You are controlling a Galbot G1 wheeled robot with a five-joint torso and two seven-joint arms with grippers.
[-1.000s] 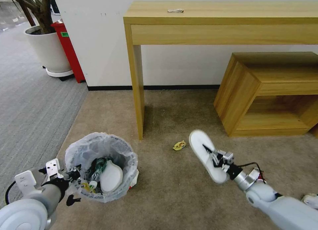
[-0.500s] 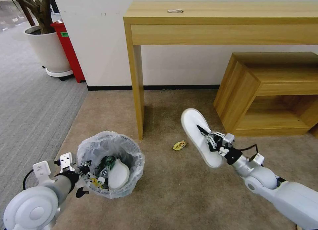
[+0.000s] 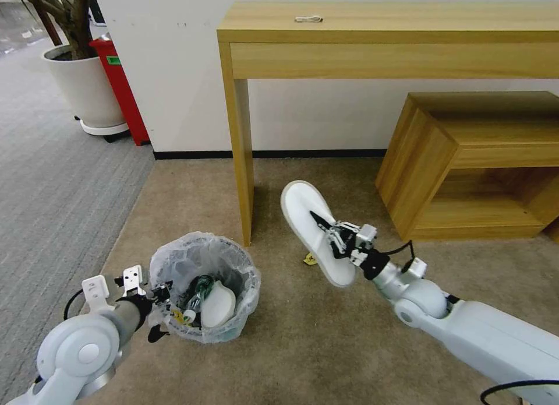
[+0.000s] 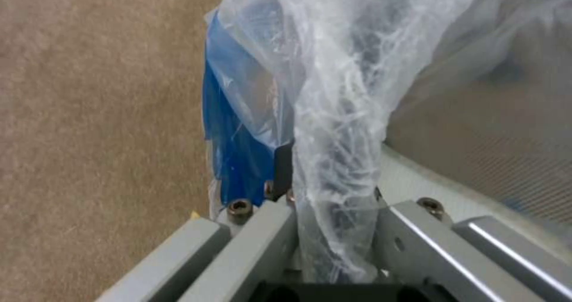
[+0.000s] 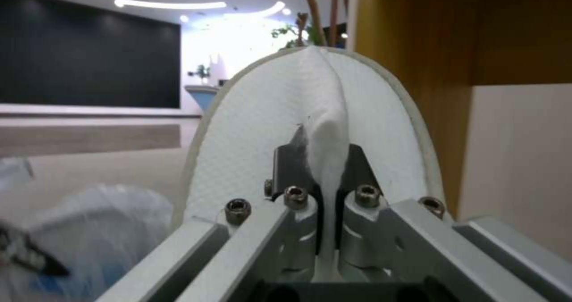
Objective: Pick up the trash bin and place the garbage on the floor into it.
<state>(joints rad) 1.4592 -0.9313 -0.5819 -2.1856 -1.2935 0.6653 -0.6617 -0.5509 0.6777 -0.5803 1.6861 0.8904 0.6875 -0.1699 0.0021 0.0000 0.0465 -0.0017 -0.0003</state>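
Two grippers busy: left gripper (image 3: 160,297) pinches the trash bin (image 3: 204,285) rim to steady it; right gripper (image 3: 332,237) clamps a white slipper (image 3: 314,233), raised for dropping in.

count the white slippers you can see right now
2. One slipper is held off the floor by the right gripper, pinched at its strap. The other slipper lies inside the trash bin, which the left gripper holds by the rim. More may be hidden.

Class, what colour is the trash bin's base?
Blue, on the trash bin; clearest in the left wrist view.
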